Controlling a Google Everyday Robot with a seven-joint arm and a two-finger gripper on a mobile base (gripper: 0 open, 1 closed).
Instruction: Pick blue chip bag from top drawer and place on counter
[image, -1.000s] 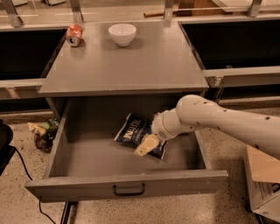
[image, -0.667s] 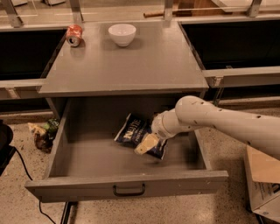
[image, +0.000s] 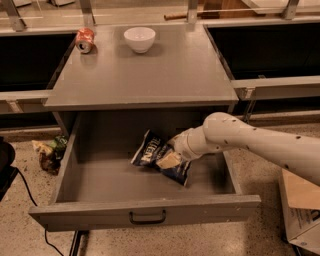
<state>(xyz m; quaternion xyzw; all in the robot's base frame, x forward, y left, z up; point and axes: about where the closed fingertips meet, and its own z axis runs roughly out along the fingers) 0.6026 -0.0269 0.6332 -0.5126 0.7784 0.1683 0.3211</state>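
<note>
In the open drawer (image: 145, 210) nearest us, the bag (image: 150, 152) lies crumpled; our gripper (image: 169, 160) sits on it for the lift, grip we cannot tell. Beyond, the bench (image: 165, 75) waits, bowl (image: 139, 38) and can (image: 85, 40) parked rearward.

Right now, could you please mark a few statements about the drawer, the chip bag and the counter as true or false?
1. The blue chip bag lies inside the open top drawer. True.
2. The tool hovers above the counter. False: it is down in the drawer, at the bag.
3. A white bowl stands on the counter. True.
4. The red soda can is in the drawer. False: it is on the counter, beside the bowl.
</note>
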